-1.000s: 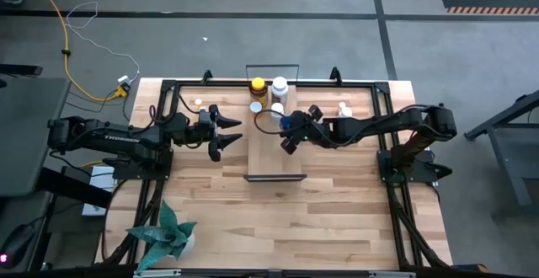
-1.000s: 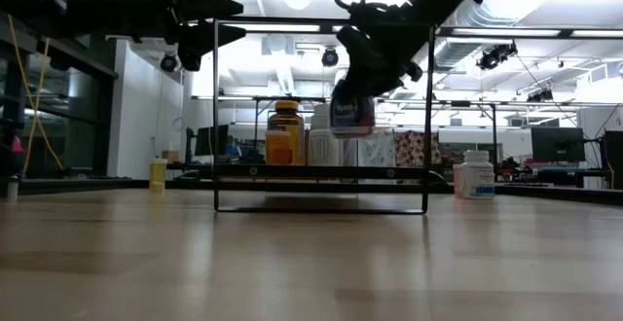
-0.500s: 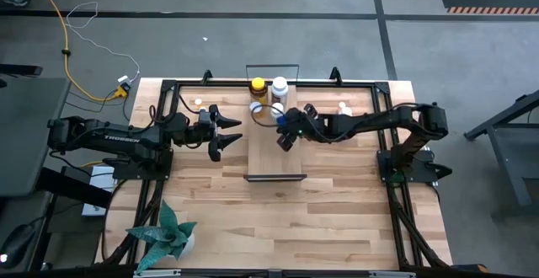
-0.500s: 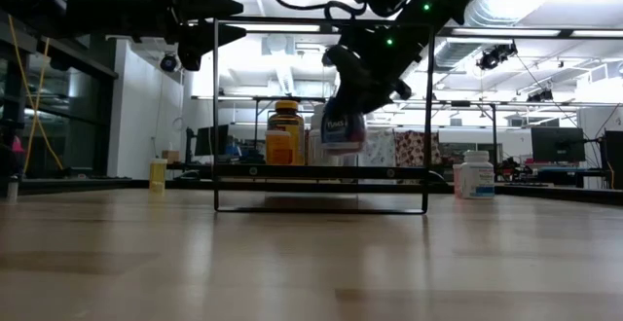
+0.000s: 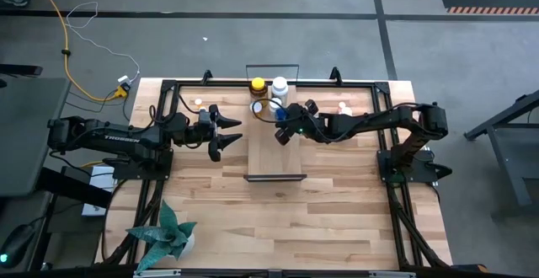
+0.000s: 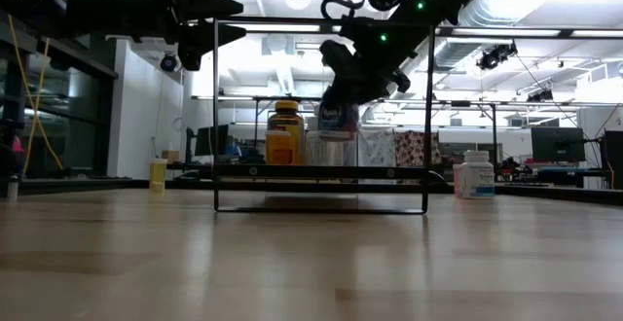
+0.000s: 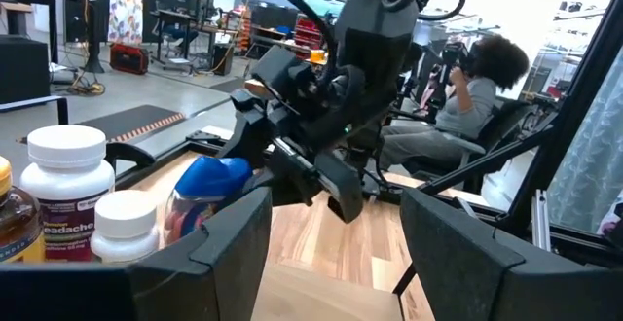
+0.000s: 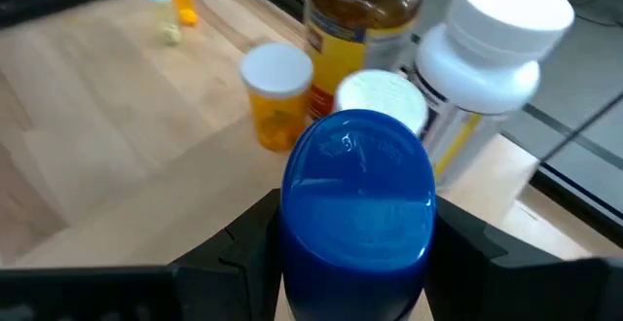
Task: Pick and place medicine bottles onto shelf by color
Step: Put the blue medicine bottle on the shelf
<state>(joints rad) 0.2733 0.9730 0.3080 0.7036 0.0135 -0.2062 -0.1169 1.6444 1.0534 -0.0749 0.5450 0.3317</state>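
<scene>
My right gripper (image 5: 284, 131) is shut on a blue-capped bottle (image 8: 358, 180) above the far half of the long wooden shelf (image 5: 274, 156). At the shelf's far end stand an amber bottle with a yellow cap (image 5: 258, 85), a white bottle (image 5: 280, 86), a small orange bottle with a white cap (image 5: 256, 107) and a white-capped bottle (image 5: 276, 108), each on its base. My left gripper (image 5: 229, 135) is open and empty just left of the shelf. My right gripper pinches the blue-capped bottle by its sides just below the cap (image 8: 292, 243), one finger (image 8: 243, 253) on each side. The fingers come from the table's right, slanting down. The bottle hangs tilted, lifted clear of the shelf board.
A white bottle (image 5: 344, 108) stands on the table right of the shelf and a small bottle (image 5: 199, 103) left of it. The shelf's black end frames (image 6: 215, 117) rise at its short ends. A potted plant (image 5: 164, 236) is at the near left. A person (image 7: 477, 88) sits beyond the table.
My right gripper has carried the blue-capped bottle a little toward the table's left and far edge, closer to the bottles at the shelf's far end. The bottle dipped, then rose slightly, and stays clear of the shelf.
</scene>
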